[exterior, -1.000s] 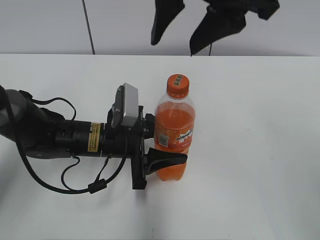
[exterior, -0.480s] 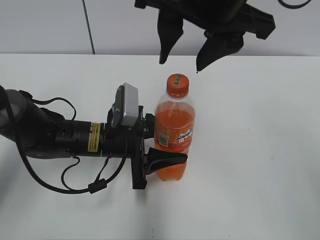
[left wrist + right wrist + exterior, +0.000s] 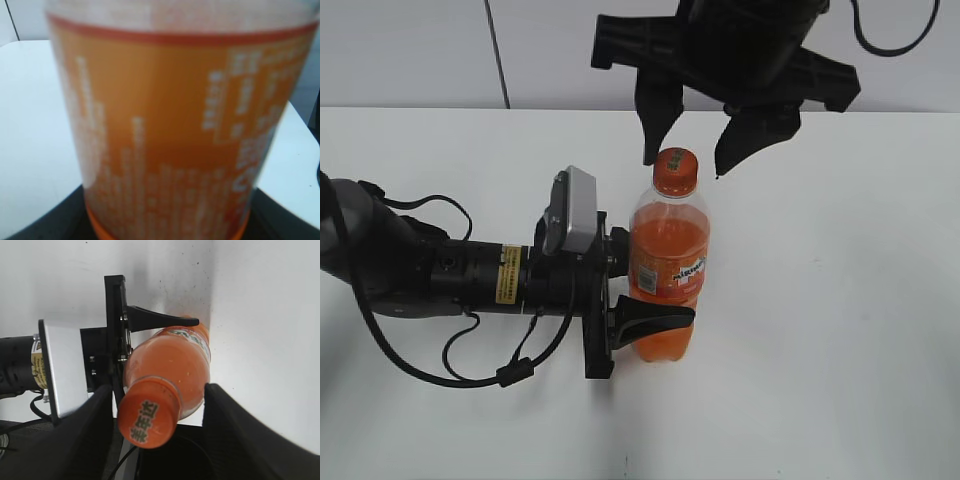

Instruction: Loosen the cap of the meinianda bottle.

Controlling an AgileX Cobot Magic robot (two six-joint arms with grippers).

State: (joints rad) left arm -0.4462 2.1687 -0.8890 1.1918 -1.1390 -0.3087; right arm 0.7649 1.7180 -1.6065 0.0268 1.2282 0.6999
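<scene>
Even, bright light washes my workspace; the white tabletop [image 3: 840, 300] is nearly overexposed, with only soft, faint shadows. My left wrist view is badly blurred: the meinianda bottle [image 3: 170, 130] sits too close, its label print smeared. My right wrist view is sharp on the cap [image 3: 147, 419], with a grey shadow band beyond.

On the white surface [image 3: 840, 300] stands 1 meinianda bottle [image 3: 668, 270] carrying 1 orange cap [image 3: 675, 170]. There are 2 robot arms in view, each ending in 1 gripper: the left gripper [image 3: 650, 300] and the right gripper [image 3: 688, 160], so 2 grippers in all, each with 2 fingers. 1 grey camera box [image 3: 575, 210] sits on the left arm's wrist.
</scene>
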